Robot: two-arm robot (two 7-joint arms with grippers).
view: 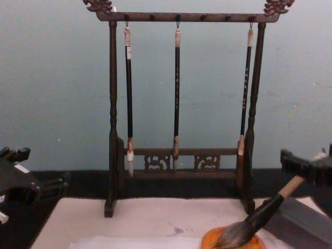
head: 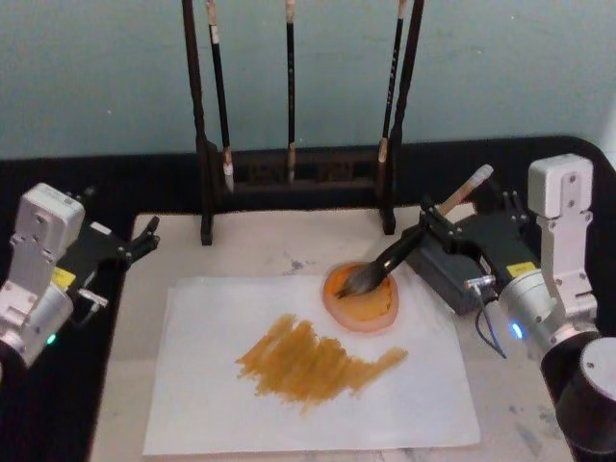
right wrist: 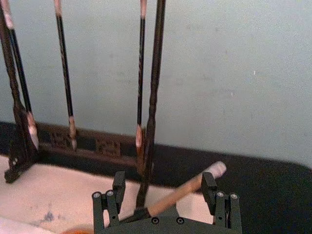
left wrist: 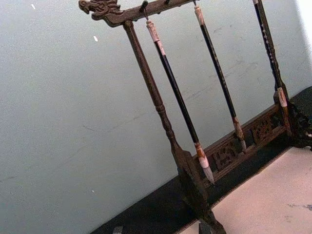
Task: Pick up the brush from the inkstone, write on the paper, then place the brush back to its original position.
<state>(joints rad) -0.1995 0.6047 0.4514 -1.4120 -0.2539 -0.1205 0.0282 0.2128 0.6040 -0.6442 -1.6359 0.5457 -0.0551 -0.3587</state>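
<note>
The brush [head: 390,258] lies slanted, its dark tuft in the round orange inkstone [head: 371,310] and its tan handle rising back to the right. My right gripper [head: 460,214] stands open around the upper handle. In the right wrist view the handle [right wrist: 183,191] slants across the opening from near the left finger's base to behind the right fingertip. The chest view shows the tuft [view: 236,234] resting in the inkstone [view: 207,241]. The white paper [head: 212,385] carries a patch of orange strokes and lies in front of the inkstone. My left gripper [head: 146,239] is parked at the table's left edge, open.
A dark wooden rack [head: 289,178] with three thin hanging brushes stands at the back of the beige mat [head: 260,245]. A grey rectangular block [head: 448,284] lies right of the inkstone, under the right gripper. Black table surface surrounds the mat.
</note>
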